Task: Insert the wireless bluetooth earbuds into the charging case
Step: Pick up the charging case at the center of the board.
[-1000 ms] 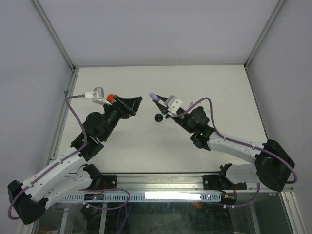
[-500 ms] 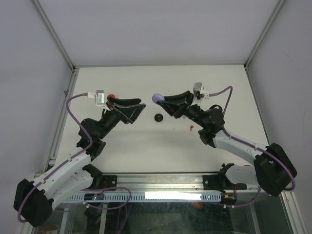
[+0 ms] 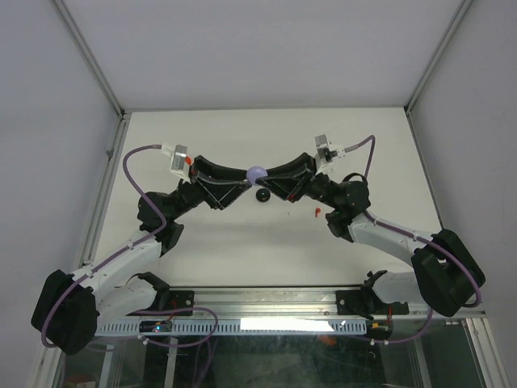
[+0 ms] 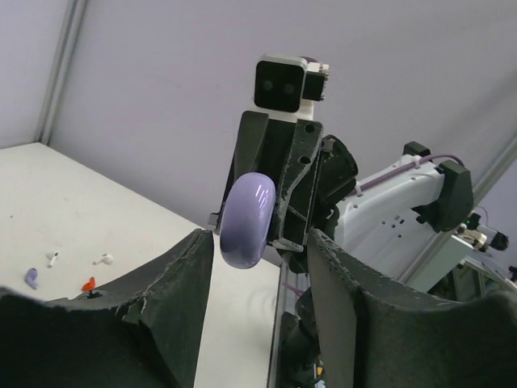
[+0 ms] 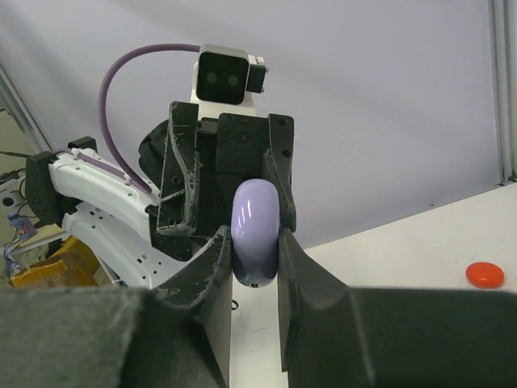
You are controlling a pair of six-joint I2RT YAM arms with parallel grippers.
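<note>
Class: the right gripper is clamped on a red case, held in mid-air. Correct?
No: the case is lavender, not red, as the right wrist view shows. The right gripper is clamped on it, held in mid-air.

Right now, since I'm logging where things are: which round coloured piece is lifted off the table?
The lavender case, clamped in the right gripper in mid-air; the black disc and the red disc lie on the table.

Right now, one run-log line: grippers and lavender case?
right gripper: shut on lavender case | left gripper: open, straddling it | red earbud: on table
</note>
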